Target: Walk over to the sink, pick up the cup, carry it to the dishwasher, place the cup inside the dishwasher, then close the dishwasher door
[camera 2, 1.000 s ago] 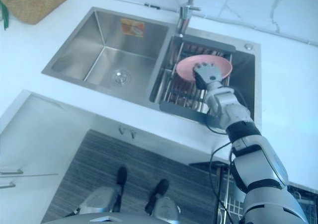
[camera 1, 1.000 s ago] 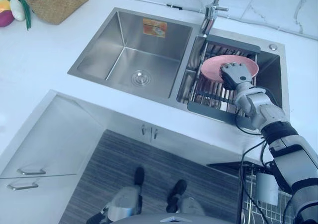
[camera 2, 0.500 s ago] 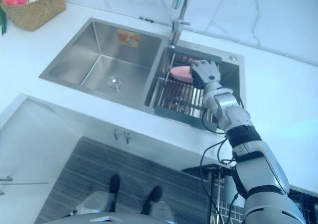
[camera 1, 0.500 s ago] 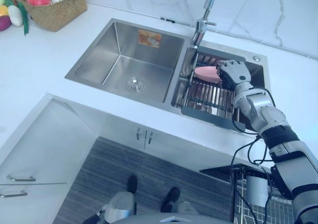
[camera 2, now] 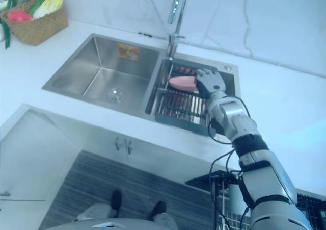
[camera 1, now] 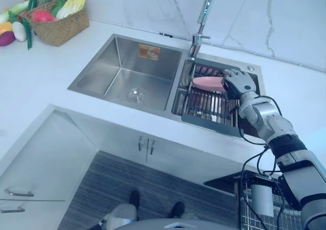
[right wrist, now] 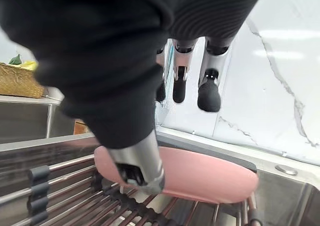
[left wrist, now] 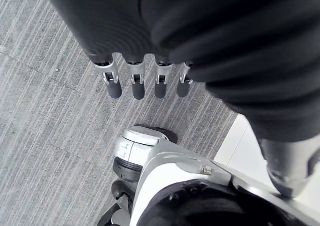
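**Right hand** [camera 1: 237,83]: over the right basin, at the end of the outstretched right arm. Fingers [right wrist: 209,85] are loosely extended and slightly apart, clear above the dish. The thumb [right wrist: 137,161] sits low at the dish's near rim; contact there cannot be told. Judged opening again after closing on the dish.

**Dish** [camera 1: 206,83]: the item at the hand. It is pink, shallow, round and smooth-rimmed, a plate or low bowl rather than a cup. It lies in the gap between thumb and fingers and reaches out from the hand toward the tap side. It sits tipped up, nearly on edge; being round, it has no true long axis, only a thin rim offered edge-on to the thumb. Judged: closing thumb and fingers across that rim is what the lift turns on. A thin, smooth edge may slip or tip.

**Rack** [camera 1: 209,105]: dark-framed bars directly beneath the dish and hand, spanning the right basin.

**Tap** [camera 1: 204,16]: just beyond the dish, upright.

**Sink** [camera 1: 102,69]: steel, two basins. The left basin is further out on the dish side.

**Bench** [camera 1: 46,72]: pale, all round the sink.

**Basket** [camera 1: 53,28]: woven, holding produce, at the bench's far corner, well apart from the hand.

**Left hand** [left wrist: 145,80]: hanging over the floor, fingers straight, holding nothing. The right hand is much the nearer to the dish.
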Controlling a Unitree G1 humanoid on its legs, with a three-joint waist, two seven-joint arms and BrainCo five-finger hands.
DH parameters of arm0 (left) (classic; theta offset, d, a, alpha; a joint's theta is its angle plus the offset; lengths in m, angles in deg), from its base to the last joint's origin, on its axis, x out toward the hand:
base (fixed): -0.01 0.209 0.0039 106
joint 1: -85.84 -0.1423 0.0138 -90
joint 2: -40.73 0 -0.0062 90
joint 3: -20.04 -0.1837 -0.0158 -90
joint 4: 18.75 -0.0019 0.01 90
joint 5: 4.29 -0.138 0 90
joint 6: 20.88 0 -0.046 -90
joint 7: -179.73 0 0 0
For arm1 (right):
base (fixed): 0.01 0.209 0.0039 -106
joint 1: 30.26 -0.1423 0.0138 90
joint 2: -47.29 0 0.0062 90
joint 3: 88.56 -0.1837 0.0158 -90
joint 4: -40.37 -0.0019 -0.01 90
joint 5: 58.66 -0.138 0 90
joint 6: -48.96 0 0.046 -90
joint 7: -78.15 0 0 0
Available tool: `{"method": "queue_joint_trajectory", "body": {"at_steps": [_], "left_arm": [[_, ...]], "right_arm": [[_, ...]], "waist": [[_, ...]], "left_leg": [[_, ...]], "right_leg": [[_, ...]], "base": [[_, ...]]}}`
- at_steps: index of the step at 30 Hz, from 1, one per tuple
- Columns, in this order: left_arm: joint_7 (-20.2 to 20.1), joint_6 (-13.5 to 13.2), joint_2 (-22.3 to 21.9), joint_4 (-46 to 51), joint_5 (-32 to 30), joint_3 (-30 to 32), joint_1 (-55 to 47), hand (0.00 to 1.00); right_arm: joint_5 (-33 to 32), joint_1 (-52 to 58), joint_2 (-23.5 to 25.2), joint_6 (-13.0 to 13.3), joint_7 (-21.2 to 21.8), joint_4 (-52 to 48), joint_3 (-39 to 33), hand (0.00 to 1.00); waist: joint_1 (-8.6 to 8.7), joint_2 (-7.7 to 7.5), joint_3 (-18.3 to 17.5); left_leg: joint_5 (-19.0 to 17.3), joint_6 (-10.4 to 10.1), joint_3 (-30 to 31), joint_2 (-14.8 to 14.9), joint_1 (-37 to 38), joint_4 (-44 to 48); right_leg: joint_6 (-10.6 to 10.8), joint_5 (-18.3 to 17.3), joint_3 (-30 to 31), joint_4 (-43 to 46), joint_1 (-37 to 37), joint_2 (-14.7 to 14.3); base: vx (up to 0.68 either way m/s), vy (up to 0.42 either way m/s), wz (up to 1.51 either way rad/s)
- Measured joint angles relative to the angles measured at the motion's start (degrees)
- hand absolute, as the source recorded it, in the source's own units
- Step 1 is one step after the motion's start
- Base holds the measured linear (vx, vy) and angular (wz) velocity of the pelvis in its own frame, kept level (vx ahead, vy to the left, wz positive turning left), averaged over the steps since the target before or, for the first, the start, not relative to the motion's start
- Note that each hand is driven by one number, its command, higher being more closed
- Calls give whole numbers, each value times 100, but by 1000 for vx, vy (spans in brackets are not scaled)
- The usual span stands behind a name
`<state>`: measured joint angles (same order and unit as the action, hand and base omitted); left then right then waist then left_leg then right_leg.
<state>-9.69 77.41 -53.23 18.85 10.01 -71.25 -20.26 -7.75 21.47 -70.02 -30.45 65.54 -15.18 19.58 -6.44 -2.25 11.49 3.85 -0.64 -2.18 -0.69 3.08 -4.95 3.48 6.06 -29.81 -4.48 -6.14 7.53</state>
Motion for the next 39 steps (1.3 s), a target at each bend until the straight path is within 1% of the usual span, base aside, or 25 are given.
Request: {"method": "queue_joint_trajectory", "body": {"at_steps": [3, 5, 9, 12, 17, 20, 22, 30, 34, 35, 39], "left_arm": [[13, 12, -18, -1, -14, 16, -1, 0], [37, 13, -19, -2, -101, 16, -3, 0], [43, 13, -27, -5, -101, 18, -10, 0], [44, 16, -29, -5, -100, 21, -12, 0], [47, 17, -34, -7, -100, 24, -13, 0], [48, 41, -36, -6, -100, 34, -13, 0], [47, 52, -37, -6, -101, 48, -12, 0], [50, 57, -89, -6, -101, 105, -13, 0], [49, 58, -90, -6, -101, 105, -12, 0], [49, 59, -101, -9, -101, 105, -14, 0], [50, 58, -137, -9, -100, 111, -15, 0]], "right_arm": [[-110, 2, 0, -3, 81, 1, -147, 0], [-168, 48, 1, -80, 215, 4, -147, 0], [-213, 119, 19, -84, 248, 20, -148, 0], [-216, 123, 42, -82, 279, 20, -155, 0], [-230, 132, 76, -83, 555, 22, -159, 0], [-352, 176, 94, -88, 729, 28, -158, 0], [-390, 176, 142, -141, 858, 47, -158, 0], [-407, 173, 354, -466, 836, 302, -161, 0], [-431, 168, 499, -491, 765, 486, -269, 0], [-442, 168, 498, -599, 692, 557, -276, 0], [-445, 149, 531, -686, 601, 713, -283, 0]], "waist": [[7, 4, -26], [2, 2, -99], [5, 3, -118], [21, 2, -119], [18, 2, -119], [20, -3, -123], [23, -3, -123], [-2, 5, -130], [5, 13, -135], [14, 23, -140], [-25, 49, -154]], "left_leg": [[-1, -3, -9, 0, 6, 0], [5, 4, -5, 4, 15, 1], [11, 15, 27, 2, 90, 0], [-10, -17, 53, 3, 119, -1], [-16, -12, 44, 2, 118, -1], [-36, 19, 41, -2, 118, -1], [-25, 2, 44, -4, 119, -1], [2, 30, 85, -8, 130, 0], [30, 32, 147, -20, 115, 0], [53, 39, 205, -32, 90, -1], [34, 3, 219, -37, 85, -2]], "right_leg": [[-1, 1, 9, -5, 0, -3], [-1, 1, 7, -5, -7, -10], [7, -9, -29, -6, -95, -10], [7, -37, -61, -6, -142, -11], [17, -72, -61, -8, -144, -6], [15, -76, -62, -8, -146, -1], [26, -61, -68, -7, -149, -1], [26, -53, -110, -6, -175, -4], [27, -54, -158, 5, -179, 0], [26, -55, -212, 7, -183, 7], [22, -66, -221, 14, -185, 15]], "base": [[11, -1, 0], [36, -8, 0], [1, -2, 2], [-32, -1, 6], [-23, 2, 0], [0, 0, 0], [16, 0, 1], [29, -4, 3], [-17, 0, 7], [-30, 5, 16], [-47, 8, 4]]}}
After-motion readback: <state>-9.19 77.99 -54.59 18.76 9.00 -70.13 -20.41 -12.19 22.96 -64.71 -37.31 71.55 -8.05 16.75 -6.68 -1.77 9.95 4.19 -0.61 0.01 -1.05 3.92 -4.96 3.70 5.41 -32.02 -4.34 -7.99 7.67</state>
